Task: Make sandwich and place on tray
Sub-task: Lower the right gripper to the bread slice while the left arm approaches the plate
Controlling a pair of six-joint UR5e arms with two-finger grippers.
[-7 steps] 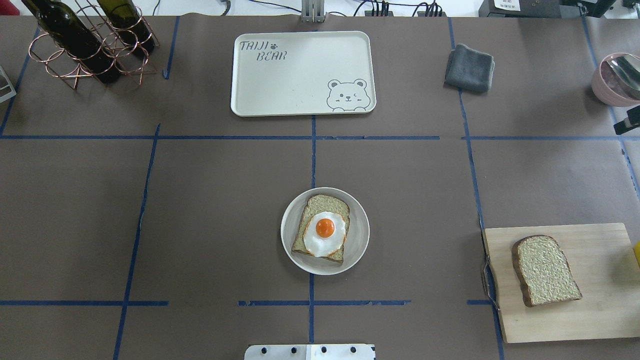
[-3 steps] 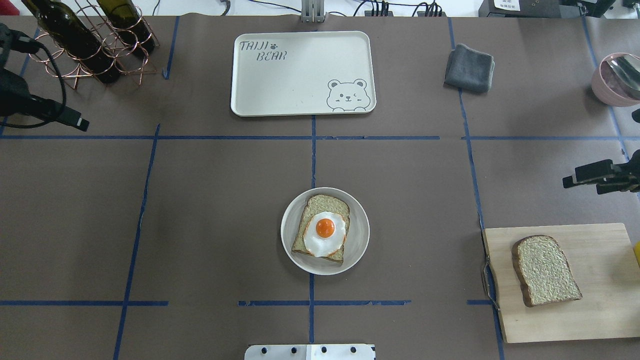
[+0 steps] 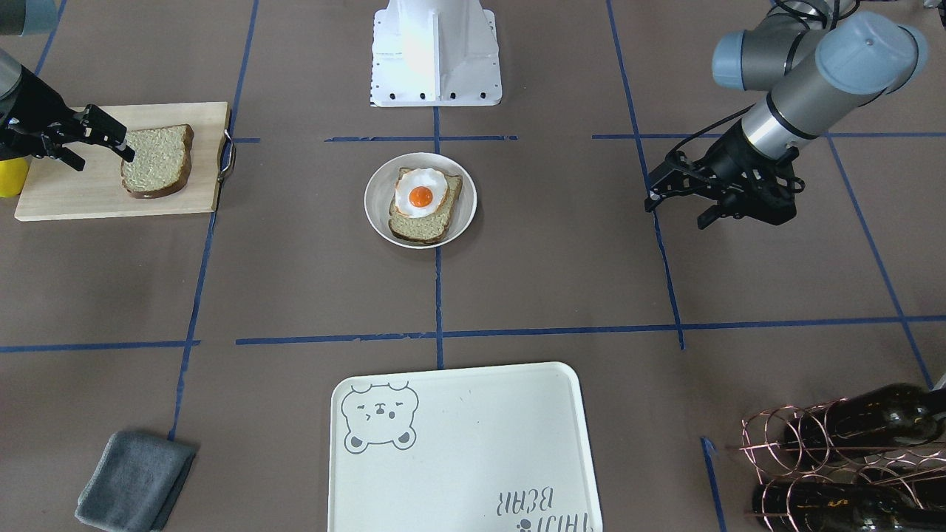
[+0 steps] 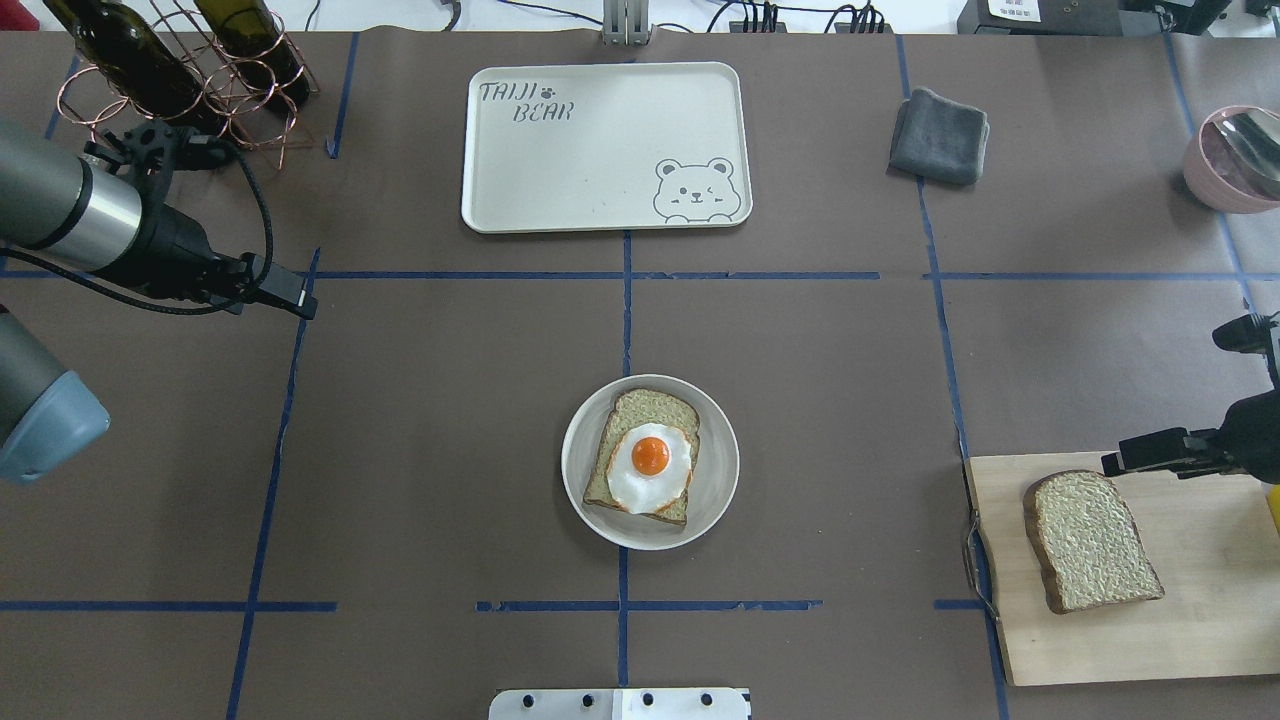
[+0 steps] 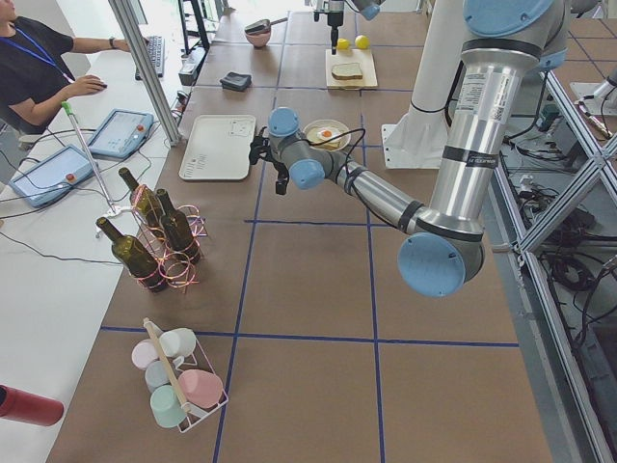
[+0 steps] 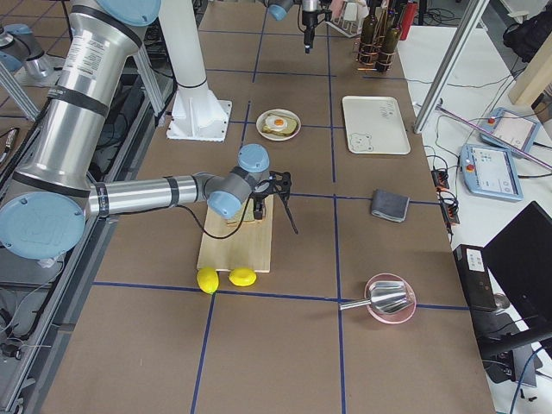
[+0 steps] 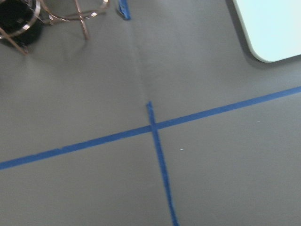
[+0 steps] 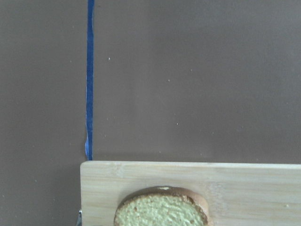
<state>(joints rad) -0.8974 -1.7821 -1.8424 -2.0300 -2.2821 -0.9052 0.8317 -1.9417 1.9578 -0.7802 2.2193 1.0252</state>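
One bread slice (image 4: 640, 412) lies on a small round white plate (image 4: 722, 470) at the table's middle, with a fried egg (image 4: 650, 462) on top. A second bread slice (image 4: 1092, 540) lies alone on the wooden cutting board (image 4: 1200, 630) at the right, and its crust shows in the right wrist view (image 8: 160, 209). The cream bear tray (image 4: 600, 150) sits bare at the far middle. My right gripper (image 3: 105, 159) is open and empty above the board's far edge, just beyond that slice. My left gripper (image 3: 675, 214) is open and empty over bare table, far left of the plate.
A copper rack with wine bottles (image 4: 190, 90) stands at the far left, close to my left arm. A folded grey cloth (image 4: 940, 135) and a pink bowl with a spoon (image 4: 1235, 160) lie at the far right. Two lemons (image 6: 226, 278) sit beside the board.
Both arms have come into view. The left gripper has moved in from the left edge toward the middle. The right gripper has moved nearer, to the board's far edge by the lone slice.
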